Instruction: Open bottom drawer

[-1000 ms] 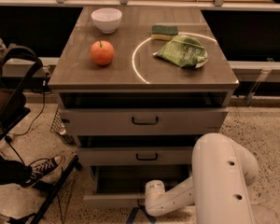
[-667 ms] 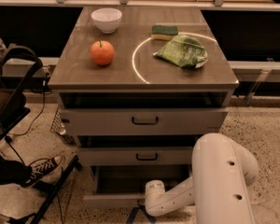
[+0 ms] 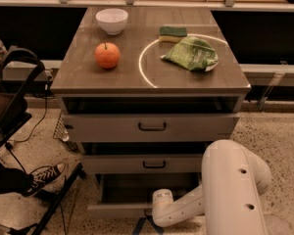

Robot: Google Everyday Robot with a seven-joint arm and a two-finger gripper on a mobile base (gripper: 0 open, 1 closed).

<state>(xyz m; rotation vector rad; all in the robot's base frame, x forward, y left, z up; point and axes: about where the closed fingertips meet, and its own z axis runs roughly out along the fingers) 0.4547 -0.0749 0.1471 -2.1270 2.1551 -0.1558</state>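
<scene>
Nothing in plain view to report in the way of movement since a second ago – arm, drawers and everything on top sit just where they were. Down at the bottom of the view the white arm bends in from the right, its rounded wrist lying low along the floor, and the gripper is right up against the middle of the bottom drawer at its front panel. Open or closed? Cannot tell from here, the wrist hides it. That bottom drawer is already out, pulled forward beyond the two above it, with its grey inside showing behind the front panel. Above it the middle drawer stands slightly out with its dark bar handle at centre, and the top drawer juts out a little under the tabletop too. Up on the wooden top – a white bowl at the back left, an apple in front of it, a green and yellow sponge at the back, and a crumpled green bag just in front of the sponge, lying inside a thin white ring marked on the surface. Off to the left, a black and white shoe rests on the speckled floor beside dark chair legs
</scene>
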